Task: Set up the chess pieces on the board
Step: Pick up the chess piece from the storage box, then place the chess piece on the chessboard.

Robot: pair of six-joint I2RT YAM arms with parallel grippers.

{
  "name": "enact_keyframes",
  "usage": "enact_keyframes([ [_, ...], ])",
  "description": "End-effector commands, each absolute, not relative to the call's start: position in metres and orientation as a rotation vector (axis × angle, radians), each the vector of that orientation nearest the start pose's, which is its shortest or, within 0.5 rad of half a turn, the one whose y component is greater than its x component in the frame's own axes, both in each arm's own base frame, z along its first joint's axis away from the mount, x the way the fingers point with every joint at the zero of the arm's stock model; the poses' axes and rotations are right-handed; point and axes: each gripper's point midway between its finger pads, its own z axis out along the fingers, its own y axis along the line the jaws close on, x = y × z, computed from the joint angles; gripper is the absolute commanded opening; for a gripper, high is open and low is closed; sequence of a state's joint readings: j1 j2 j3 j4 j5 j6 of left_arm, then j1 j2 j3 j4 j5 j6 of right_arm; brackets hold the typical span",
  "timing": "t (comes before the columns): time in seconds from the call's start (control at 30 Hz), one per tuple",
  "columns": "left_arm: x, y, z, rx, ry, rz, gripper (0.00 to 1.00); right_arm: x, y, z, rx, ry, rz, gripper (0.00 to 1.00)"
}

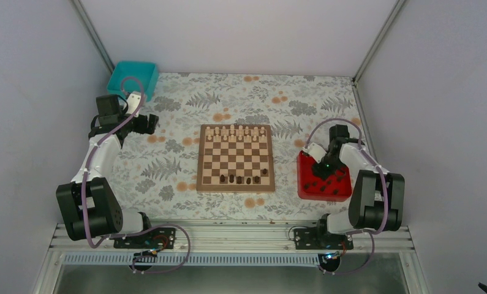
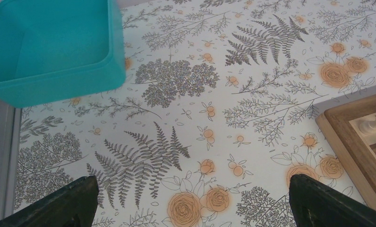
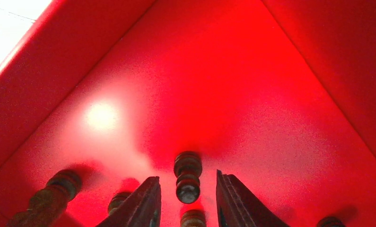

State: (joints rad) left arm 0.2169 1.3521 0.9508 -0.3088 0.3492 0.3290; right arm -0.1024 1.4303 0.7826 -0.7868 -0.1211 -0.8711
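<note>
The board (image 1: 199,160) lies mid-table with several dark chess pieces (image 1: 244,179) along its near row. More dark pieces (image 1: 331,180) lie in a red tray (image 1: 302,179) to its right. My right gripper (image 1: 324,164) reaches down into that tray. In the right wrist view the right gripper (image 3: 187,176) is open, its fingers either side of one dark piece (image 3: 188,189) with a gap on each side. Other dark pieces (image 3: 58,189) lie close by on the tray floor (image 3: 233,94). My left gripper (image 1: 147,122) hangs open and empty over the tablecloth, left of the board.
Pale cream pieces (image 1: 237,130) fill the board's far rows. A teal bin (image 1: 132,78) stands at the back left, also in the left wrist view as the teal bin (image 2: 53,52). The board's corner (image 2: 356,137) shows at that view's right edge.
</note>
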Motion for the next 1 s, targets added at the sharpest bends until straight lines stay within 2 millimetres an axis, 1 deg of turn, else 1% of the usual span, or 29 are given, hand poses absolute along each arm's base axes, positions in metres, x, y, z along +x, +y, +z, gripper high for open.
enact_keyframes([
  [0.0, 0.396, 0.027, 0.181, 0.312, 2.192, -0.106, 1.00, 0.250, -0.008, 0.028, -1.126, 2.738, 0.061, 0.30],
  [0.1, 0.396, 0.027, 0.181, 0.315, 2.191, -0.107, 1.00, 0.250, -0.007, 0.025, -1.123, 2.744, 0.074, 0.26],
  [0.2, 0.396, 0.027, 0.182, 0.314, 2.189, -0.105, 1.00, 0.252, -0.005, 0.026, -1.123, 2.733, 0.089, 0.22],
  [0.37, 0.396, 0.027, 0.182, 0.313, 2.190, -0.107, 1.00, 0.253, -0.004, 0.036, -1.119, 2.730, 0.097, 0.12],
  [0.47, 0.396, 0.027, 0.183, 0.312, 2.188, -0.105, 1.00, 0.258, -0.001, 0.055, -1.119, 2.695, 0.105, 0.06],
  [0.57, 0.396, 0.027, 0.183, 0.312, 2.187, -0.108, 1.00, 0.264, 0.007, 0.084, -1.127, 2.646, 0.114, 0.06],
  [0.63, 0.396, 0.027, 0.184, 0.313, 2.186, -0.110, 1.00, 0.268, 0.015, 0.103, -1.148, 2.607, 0.093, 0.06],
  [0.7, 0.396, 0.026, 0.184, 0.313, 2.186, -0.111, 1.00, 0.270, 0.029, 0.119, -1.188, 2.574, 0.090, 0.06],
  [0.8, 0.395, 0.027, 0.185, 0.313, 2.183, -0.107, 1.00, 0.272, 0.059, 0.140, -1.253, 2.516, 0.106, 0.06],
  [0.87, 0.395, 0.027, 0.186, 0.311, 2.182, -0.106, 1.00, 0.272, 0.088, 0.151, -1.333, 2.455, 0.127, 0.06],
  [0.9, 0.395, 0.027, 0.186, 0.310, 2.182, -0.105, 1.00, 0.274, 0.097, 0.156, -1.346, 2.437, 0.138, 0.06],
  [0.97, 0.395, 0.028, 0.186, 0.308, 2.183, -0.103, 1.00, 0.274, 0.125, 0.164, -1.421, 2.378, 0.175, 0.06],
])
